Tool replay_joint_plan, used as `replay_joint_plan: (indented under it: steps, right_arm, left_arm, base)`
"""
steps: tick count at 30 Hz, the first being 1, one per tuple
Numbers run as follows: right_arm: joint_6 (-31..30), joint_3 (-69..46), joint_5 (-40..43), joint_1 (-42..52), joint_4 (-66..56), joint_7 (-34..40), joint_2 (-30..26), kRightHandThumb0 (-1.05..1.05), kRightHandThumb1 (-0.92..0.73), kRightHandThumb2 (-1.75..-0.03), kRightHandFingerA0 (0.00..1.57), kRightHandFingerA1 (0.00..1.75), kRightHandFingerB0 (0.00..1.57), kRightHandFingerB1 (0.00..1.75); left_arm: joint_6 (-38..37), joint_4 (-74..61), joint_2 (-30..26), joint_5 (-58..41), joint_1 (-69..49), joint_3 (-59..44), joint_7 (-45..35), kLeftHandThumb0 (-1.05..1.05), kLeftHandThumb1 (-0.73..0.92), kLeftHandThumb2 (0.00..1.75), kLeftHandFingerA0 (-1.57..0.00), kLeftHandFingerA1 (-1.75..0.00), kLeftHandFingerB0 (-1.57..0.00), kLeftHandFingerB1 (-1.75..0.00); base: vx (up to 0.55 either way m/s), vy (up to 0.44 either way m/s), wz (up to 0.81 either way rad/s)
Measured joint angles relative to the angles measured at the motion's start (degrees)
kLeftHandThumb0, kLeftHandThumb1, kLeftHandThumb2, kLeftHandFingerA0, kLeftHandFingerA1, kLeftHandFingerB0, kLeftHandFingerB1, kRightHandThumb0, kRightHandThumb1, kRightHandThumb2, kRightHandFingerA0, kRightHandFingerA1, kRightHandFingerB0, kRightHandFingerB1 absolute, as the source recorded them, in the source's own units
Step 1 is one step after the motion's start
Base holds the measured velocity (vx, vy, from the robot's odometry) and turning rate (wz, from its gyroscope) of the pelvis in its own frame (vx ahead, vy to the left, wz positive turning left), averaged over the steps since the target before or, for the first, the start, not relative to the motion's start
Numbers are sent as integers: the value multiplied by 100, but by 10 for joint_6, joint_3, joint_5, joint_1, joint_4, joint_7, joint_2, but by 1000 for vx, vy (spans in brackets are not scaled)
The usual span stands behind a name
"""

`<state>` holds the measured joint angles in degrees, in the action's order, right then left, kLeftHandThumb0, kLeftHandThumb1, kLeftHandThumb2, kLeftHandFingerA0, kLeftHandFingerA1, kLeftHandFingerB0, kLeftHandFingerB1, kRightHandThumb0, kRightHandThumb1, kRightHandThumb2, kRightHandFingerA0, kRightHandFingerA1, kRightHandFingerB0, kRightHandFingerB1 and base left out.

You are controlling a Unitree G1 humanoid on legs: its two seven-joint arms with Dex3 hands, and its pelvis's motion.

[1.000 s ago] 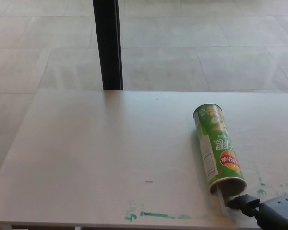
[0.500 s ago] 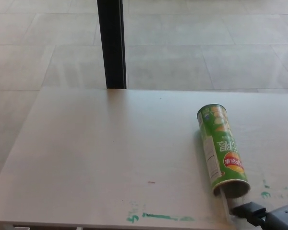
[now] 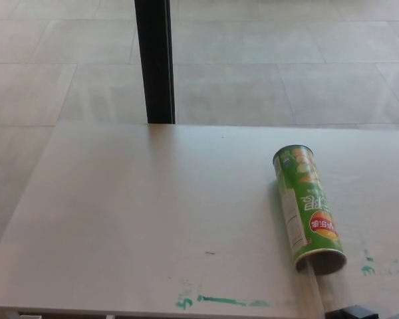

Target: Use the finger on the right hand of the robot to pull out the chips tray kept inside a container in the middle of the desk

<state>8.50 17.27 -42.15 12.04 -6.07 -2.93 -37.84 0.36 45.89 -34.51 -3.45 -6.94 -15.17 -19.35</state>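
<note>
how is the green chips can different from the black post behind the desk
The green chips can lies on its side on the desk; the black post stands upright on the floor behind the desk's far edge. The can is bright green with printed labels; the post is plain black. The can shows whole, its open end towards the camera; the post runs out of the picture's top. Both are long and narrow.

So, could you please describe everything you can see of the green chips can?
The green chips can is a tall cylinder lying on its side on the pale desk, right of centre. Its label shows printed text and a red-and-yellow logo. The open mouth faces the near edge, and a clear tray sticks out of it along the desk. Nothing else touches the can.
</note>
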Motion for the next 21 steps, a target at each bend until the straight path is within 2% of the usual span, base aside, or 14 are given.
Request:
replay_joint_plan:
  steps: [7, 8, 12, 15, 16, 21]
  right_arm:
    - [13, -14, 18, 37, -21, -4, -13, -32, -61, -58, 81, 128, 37, 36]
    - [13, -15, 19, 42, -24, -6, -15, -41, -51, -78, 85, 115, 32, 47]
    - [15, -24, 22, 66, -40, -10, -22, -41, -53, -79, 83, 112, 30, 47]
    - [18, -30, 26, 75, -45, -16, -25, -40, -52, -78, 84, 110, 31, 46]
    - [19, -32, 28, 78, -46, -17, -26, -34, -61, -58, 79, 118, 37, 35]
    - [23, -41, 32, 96, -50, -21, -28, -33, -59, -58, 80, 115, 36, 35]
  left_arm:
    - [0, 12, 0, 1, 7, 0, 0, -26, 63, 60, -61, -72, -54, -60]
    - [0, 14, 0, 1, 7, 1, 0, -25, 63, 59, -62, -72, -56, -61]
    - [0, 14, 0, 0, 8, 1, 0, -26, 62, 60, -62, -72, -56, -62]
    - [0, 11, 0, 1, 7, 1, 0, -26, 63, 61, -60, -71, -56, -61]
    - [0, 9, 0, 1, 6, 1, 0, -25, 63, 60, -60, -71, -55, -60]
    - [0, 5, 0, 0, 4, 0, 0, -25, 62, 61, -60, -73, -54, -62]
  base:
    - [0, 0, 0]
    - [0, 0, 0]
    - [0, 0, 0]
    - [0, 0, 0]
    - [0, 0, 0]
    - [0, 0, 0]
